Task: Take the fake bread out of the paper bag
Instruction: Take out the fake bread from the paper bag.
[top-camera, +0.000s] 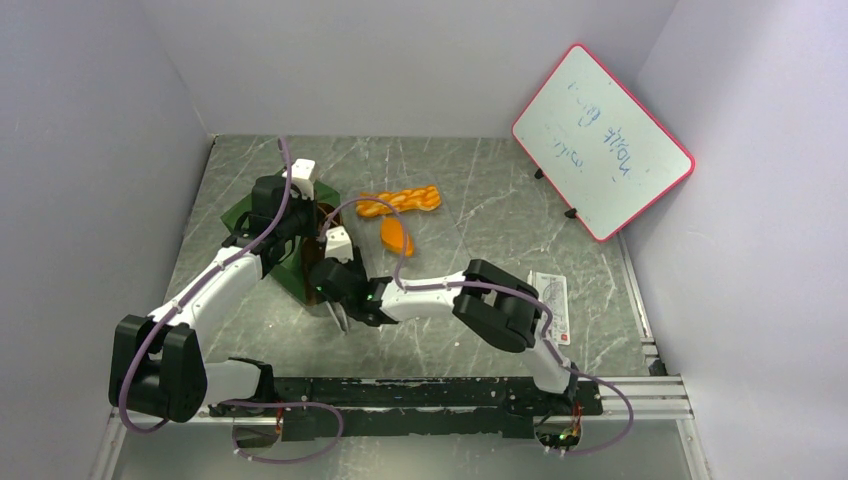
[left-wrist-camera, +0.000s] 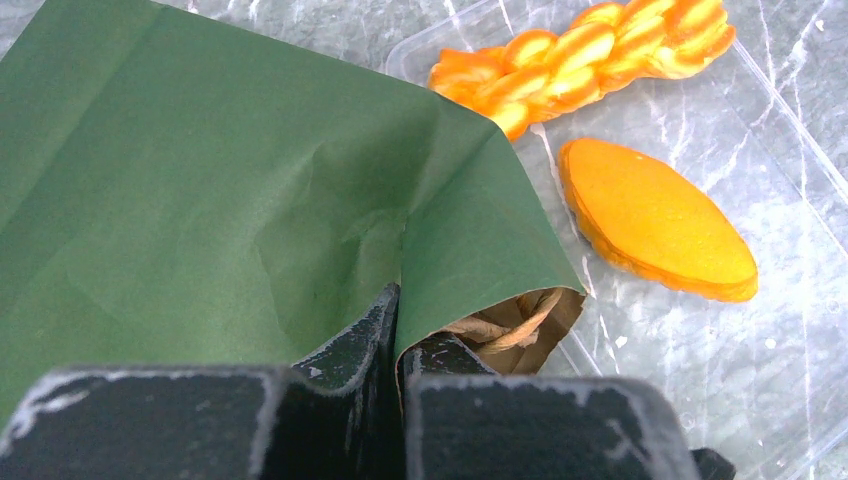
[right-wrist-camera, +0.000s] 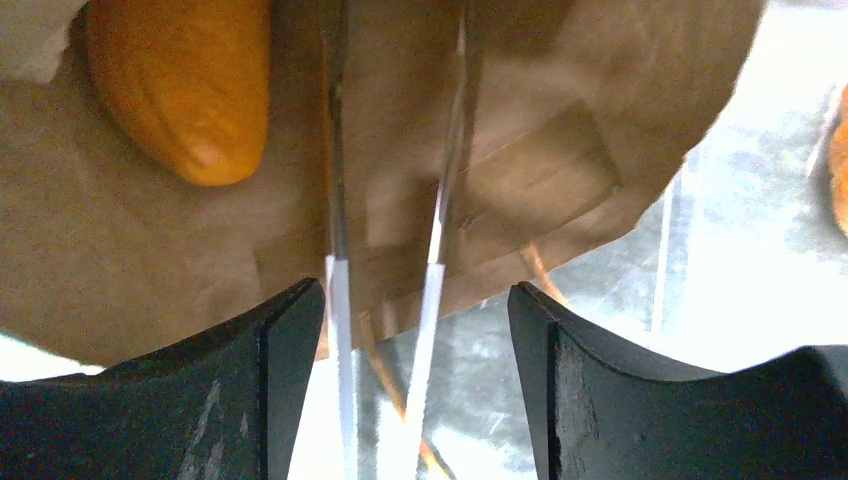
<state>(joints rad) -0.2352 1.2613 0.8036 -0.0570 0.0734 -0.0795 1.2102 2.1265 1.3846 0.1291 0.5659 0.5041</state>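
Three fake breads (left-wrist-camera: 650, 215): two at two o'clock of the paper bag (left-wrist-camera: 200, 180), one roll (right-wrist-camera: 180, 90) inside. The left hand (left-wrist-camera: 400, 330) pinches the bag's rim; the right hand (right-wrist-camera: 410, 300), spread, straddles tongs (right-wrist-camera: 335, 200).

One camera hangs high up behind the arms (top-camera: 230, 280) and looks down on the whole table (top-camera: 480, 180). The left wrist camera sits very close to the green paper bag (left-wrist-camera: 200, 180) and looks over it at the braided loaf (left-wrist-camera: 580, 60) and oval roll (left-wrist-camera: 655, 220). The right wrist camera peeks between its own fingers (right-wrist-camera: 260, 400) into the bag's brown inside. The top view shows the same bag and bread, far off.
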